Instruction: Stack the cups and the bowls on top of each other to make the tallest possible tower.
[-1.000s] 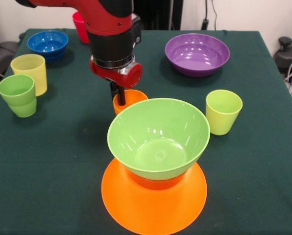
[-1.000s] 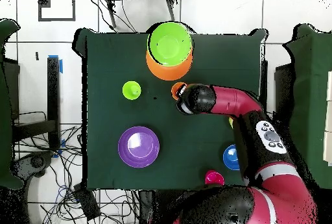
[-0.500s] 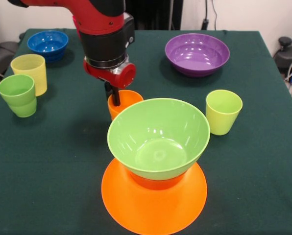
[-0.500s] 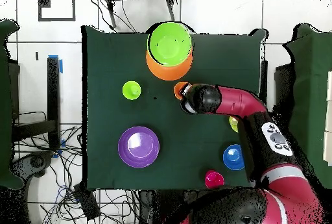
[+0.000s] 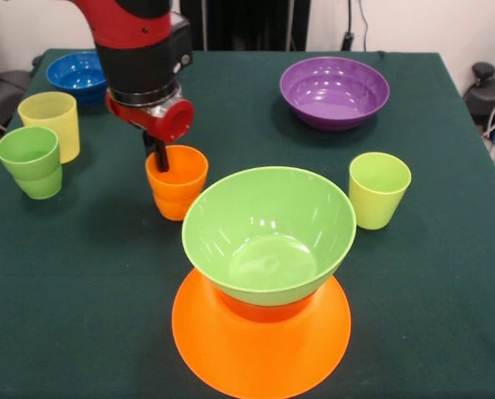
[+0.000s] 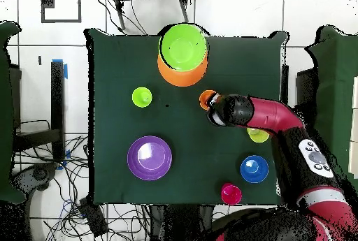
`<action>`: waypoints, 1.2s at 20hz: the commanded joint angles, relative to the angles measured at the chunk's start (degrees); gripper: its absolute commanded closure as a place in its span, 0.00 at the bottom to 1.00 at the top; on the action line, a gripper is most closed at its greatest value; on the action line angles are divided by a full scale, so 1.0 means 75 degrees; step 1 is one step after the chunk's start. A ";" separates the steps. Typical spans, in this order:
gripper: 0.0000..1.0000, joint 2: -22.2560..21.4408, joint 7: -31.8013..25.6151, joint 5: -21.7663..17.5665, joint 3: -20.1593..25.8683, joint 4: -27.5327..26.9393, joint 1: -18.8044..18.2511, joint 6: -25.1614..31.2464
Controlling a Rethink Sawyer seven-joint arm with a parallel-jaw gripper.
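Front view: tower has two bowls; tool pinches the orange cup wall at its ten o'clock. Other pieces remain unstacked.

Bowl atop tower base (cup just beside)

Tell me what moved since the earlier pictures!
The tool, one finger dipped inside the orange cup, carried that cup sideways, leftward in the front view, away from the tower, so the cup now shows fully. The purple bowl, lime green cup, blue bowl and the other cups stayed put.
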 commanded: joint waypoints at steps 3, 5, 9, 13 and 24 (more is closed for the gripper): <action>1.00 -0.0298 -0.2173 -0.0760 0.0468 0.0501 -0.0204 0.0930; 1.00 -0.0429 -0.2141 -0.0779 0.0485 0.0580 -0.0226 0.0991; 1.00 -0.0570 -0.2113 -0.0808 0.0482 0.0708 -0.0277 0.1146; 1.00 -0.0580 -0.2124 -0.0884 0.0512 0.0756 -0.0402 0.1138; 1.00 -0.0142 -0.1997 -0.1152 0.0486 0.0549 -0.0488 0.0910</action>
